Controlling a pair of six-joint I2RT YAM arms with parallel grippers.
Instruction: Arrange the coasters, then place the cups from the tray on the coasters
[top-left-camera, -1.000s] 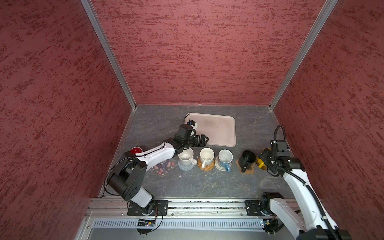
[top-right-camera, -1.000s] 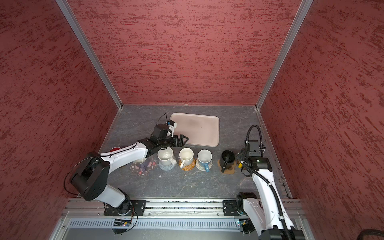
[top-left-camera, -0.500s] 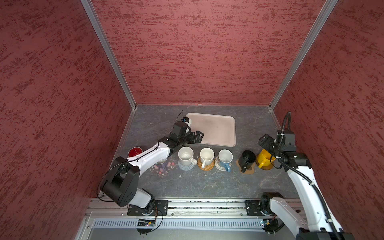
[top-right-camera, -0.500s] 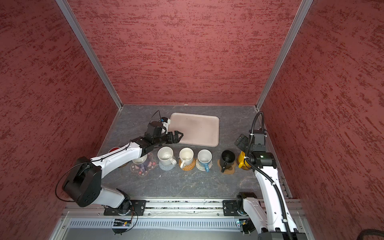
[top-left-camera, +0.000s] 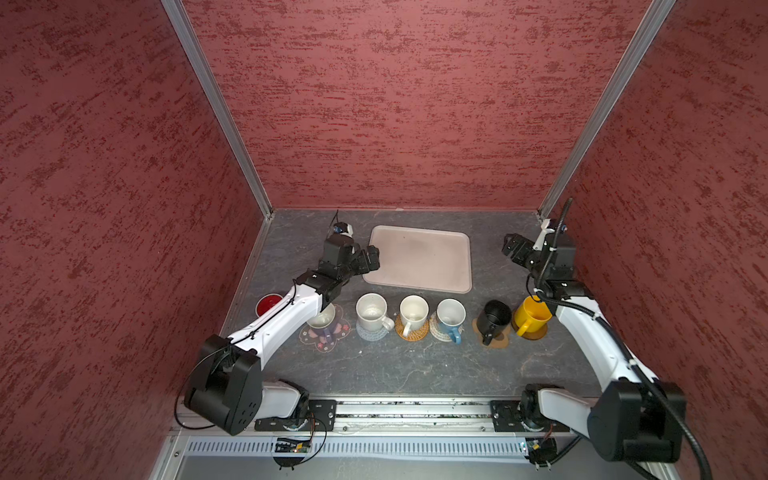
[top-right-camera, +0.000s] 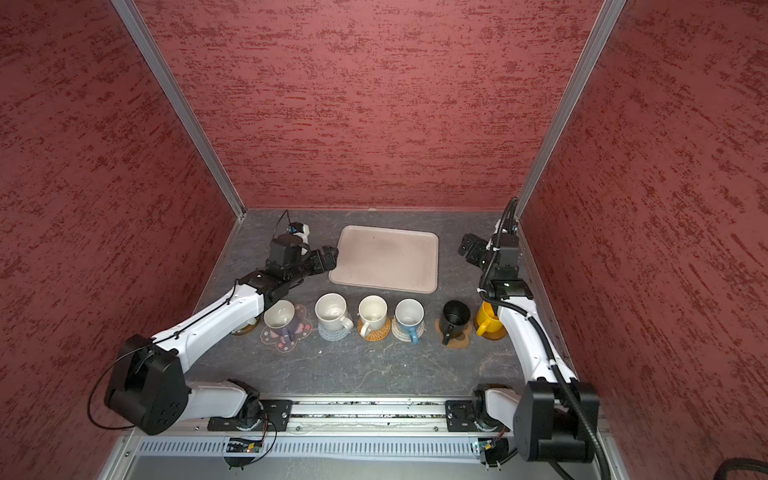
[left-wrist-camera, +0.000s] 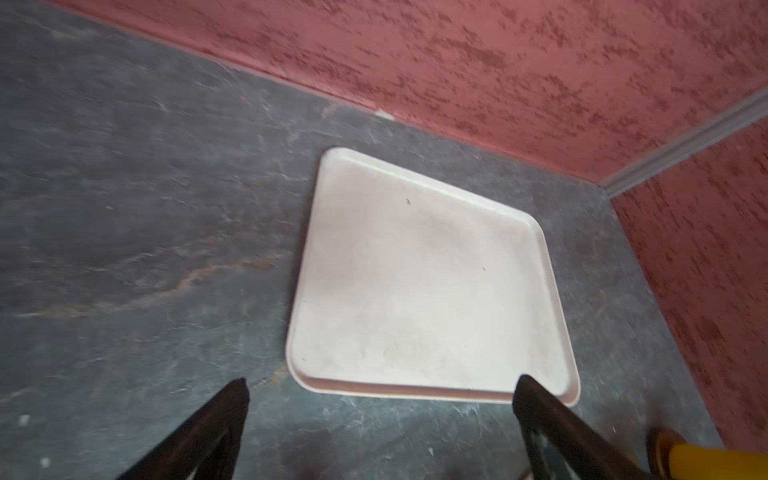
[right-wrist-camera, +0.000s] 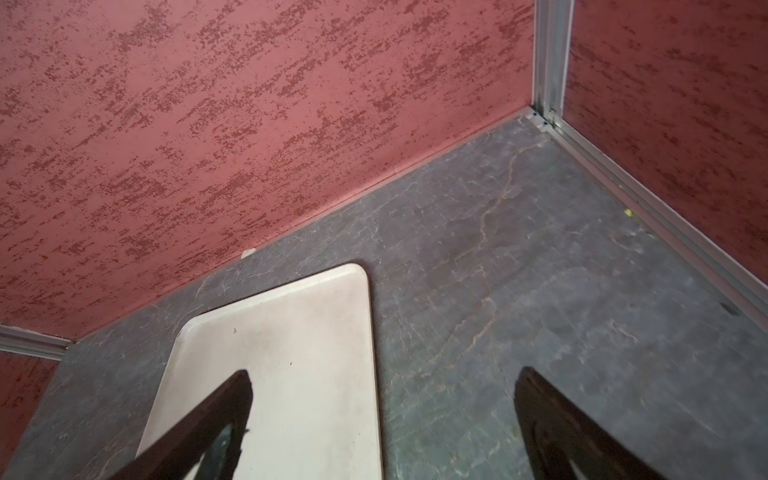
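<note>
My left hand (top-left-camera: 371, 258) hangs released at the tray's (top-left-camera: 419, 259) left edge; my right hand (top-left-camera: 510, 246), released too, hovers right of it.

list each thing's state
tray, empty
yellow mug, on wooden disc
black mug, on paw coaster
light blue mug, on beige coaster
cream mug, on orange coaster
speckled mug, on grey coaster
white mug, on flower coaster
red-lined mug, upright, partly hidden
left gripper, open
right gripper, open

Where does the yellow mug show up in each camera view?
Top view: yellow mug at the row's right end, beside the black mug.
Top view: same mug, partly hidden by the right arm.
Left wrist: frame edge, past the tray's corner.
Right wrist: not in it.
Shared landmark: the tray.
</note>
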